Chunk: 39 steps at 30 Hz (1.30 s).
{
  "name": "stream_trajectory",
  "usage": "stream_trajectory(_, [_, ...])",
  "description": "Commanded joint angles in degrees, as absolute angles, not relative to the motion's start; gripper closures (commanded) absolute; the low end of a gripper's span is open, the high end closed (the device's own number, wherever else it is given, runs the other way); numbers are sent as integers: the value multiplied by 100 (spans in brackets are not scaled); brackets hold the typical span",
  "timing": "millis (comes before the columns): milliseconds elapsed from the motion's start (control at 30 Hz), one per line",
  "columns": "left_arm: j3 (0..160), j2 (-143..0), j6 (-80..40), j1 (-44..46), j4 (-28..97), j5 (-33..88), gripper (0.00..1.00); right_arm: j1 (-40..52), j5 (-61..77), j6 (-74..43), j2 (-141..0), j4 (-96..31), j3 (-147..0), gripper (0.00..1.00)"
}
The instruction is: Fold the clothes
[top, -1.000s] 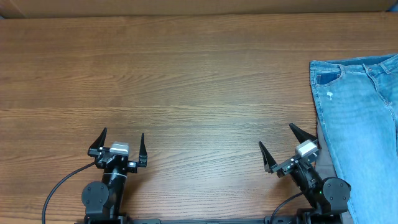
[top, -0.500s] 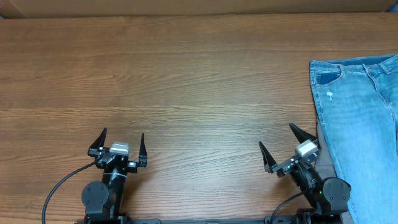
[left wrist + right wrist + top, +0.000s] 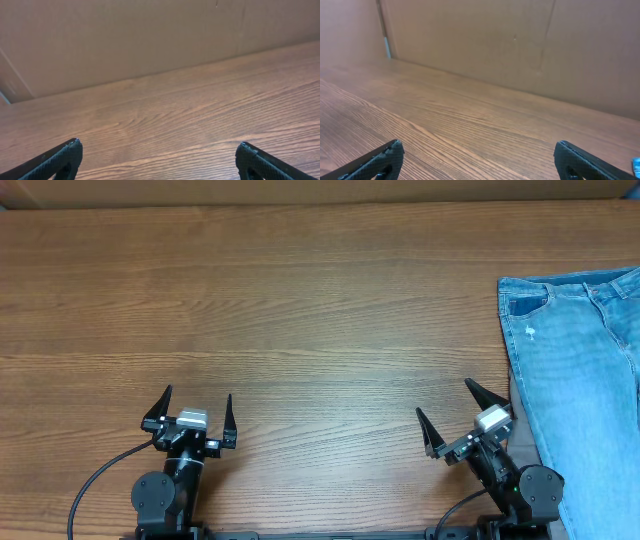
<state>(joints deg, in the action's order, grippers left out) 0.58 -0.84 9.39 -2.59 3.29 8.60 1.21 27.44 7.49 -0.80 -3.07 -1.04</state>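
The light blue denim jeans (image 3: pixel 580 370) lie flat at the right edge of the table in the overhead view, waistband toward the back, with a stitched pocket and a small white worn spot showing. Their legs run off the frame at the lower right. A sliver of them shows at the right edge of the right wrist view (image 3: pixel 637 163). My left gripper (image 3: pixel 194 405) is open and empty near the front left, also in the left wrist view (image 3: pixel 159 146). My right gripper (image 3: pixel 444 402) is open and empty just left of the jeans, also in the right wrist view (image 3: pixel 479 145).
The wooden table (image 3: pixel 300 310) spreads across the overhead view. A brown cardboard wall (image 3: pixel 125 35) stands along its far edge and also shows in the right wrist view (image 3: pixel 510 45).
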Motion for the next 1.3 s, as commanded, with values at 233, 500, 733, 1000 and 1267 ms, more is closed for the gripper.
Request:
stream_trajectory(233, [27,-25,220,-222,-119,2711,0,104,3422,-534,-27,143,-49,0])
stream_trajectory(500, [353,-27,-585,-222,-1090,2906,0,104,3319,-1396,-43,480,-672,0])
stream_trajectory(733, [1914,-609,-576,-222,646,2010,0,104,2174,-1347,-781,-1085,-2058,0])
stream_trajectory(1000, [4689,-3068,-504,-222,2917,1194,0,104,1844,-836,-3437,-3131,-4589,0])
stream_trajectory(1267, [7660,-5944,-235,-222,5454,1188,0,104,1588,202,-6493,-5791,-7898,0])
